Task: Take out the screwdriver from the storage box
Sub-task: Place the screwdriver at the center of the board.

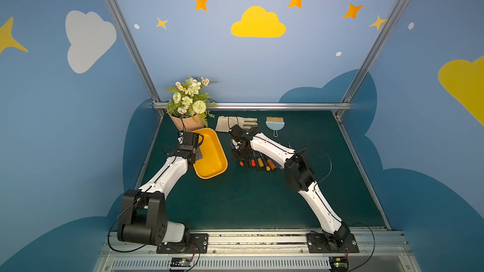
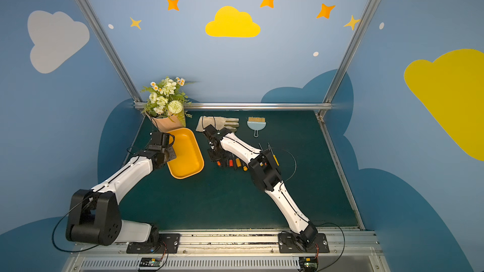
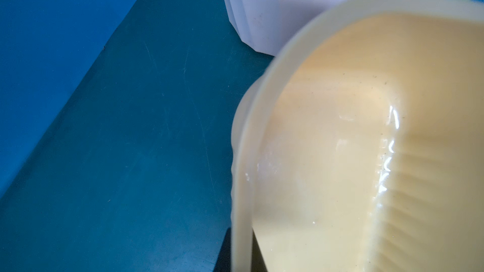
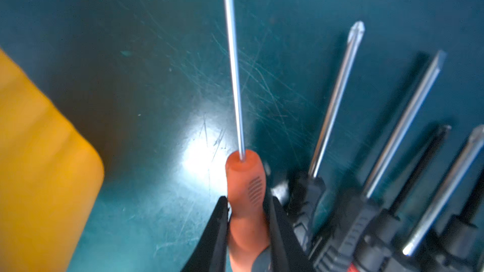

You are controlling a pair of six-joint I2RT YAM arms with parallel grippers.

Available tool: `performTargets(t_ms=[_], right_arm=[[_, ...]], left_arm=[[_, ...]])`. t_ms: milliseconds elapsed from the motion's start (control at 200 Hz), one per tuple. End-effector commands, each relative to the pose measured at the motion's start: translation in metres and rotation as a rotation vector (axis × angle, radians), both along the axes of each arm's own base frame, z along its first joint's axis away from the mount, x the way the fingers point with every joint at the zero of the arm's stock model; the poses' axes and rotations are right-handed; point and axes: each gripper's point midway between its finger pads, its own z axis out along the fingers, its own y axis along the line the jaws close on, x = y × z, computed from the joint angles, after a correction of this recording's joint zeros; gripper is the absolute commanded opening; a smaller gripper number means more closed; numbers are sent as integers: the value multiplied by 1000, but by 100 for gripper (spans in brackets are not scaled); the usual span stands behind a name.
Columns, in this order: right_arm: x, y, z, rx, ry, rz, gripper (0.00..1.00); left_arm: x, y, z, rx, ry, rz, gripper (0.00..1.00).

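1. Table — dark green surface, scuffed, seen whole in both top views.
2. Left arm reaches from the near left toward the far left. The left gripper sits at the left long wall of the storage box. In the left wrist view its dark fingers lie on either side of the rim, fully closed upon it.
3. Right arm reaches from the near right to the middle of the table, wrist bent down. The right gripper is clamped on the orange handle of one screwdriver, a finger on each side.
4. Storage box is a yellow-orange tub left of centre, its long axis running near to far. Its far end is just beside the flower pot.
5. Flower pot: peach, at the far left corner, holding white and green flowers.
6. Glove: beige, lying flat at the far edge, right of the pot.
7. Row of screwdrivers lies side by side on the table right of the box, partly under the right arm, with handles toward the near side.
8. Brush: small, blue, tan bristles, far side, right of the glove.
9. Screwdriver — outside the box, to its right and apart from it, at the left end of the row, close beside its neighbour. Its thin shaft points much the same way as the others. Whether it rests on the table or hangs clear cannot be told.
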Motion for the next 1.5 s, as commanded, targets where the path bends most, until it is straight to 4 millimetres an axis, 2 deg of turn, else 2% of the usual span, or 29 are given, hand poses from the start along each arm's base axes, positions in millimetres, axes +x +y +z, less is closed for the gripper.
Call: performTargets(t_ms=[0,275,496,706,896,1061,1307,1497], right_arm=[[3,-15,-13,-59,24,-13,0],[8,-39,-17,-129,35,-70,0],[12,-50,-14,-158,29,-112,0],[7,-36,-13,-91,83,-127,0],[3,-19,-4,-5,116,-114,15],[6,-11,14,51,97,-106,21],[16,-13,41,94,39,-111,30],[18,-18,38,87,51,-126,32]], left_arm=[[5,0,5,-10,-22,-1,2],[6,-1,4,-16,-19,-5,2],[6,-2,3,-20,-16,-7,2],[7,-3,1,-24,-10,-10,2],[7,-4,1,-24,-7,-14,2],[8,-6,10,-24,-19,-39,2],[9,-5,16,-14,-22,-44,2],[8,-5,15,-22,-12,-40,2]])
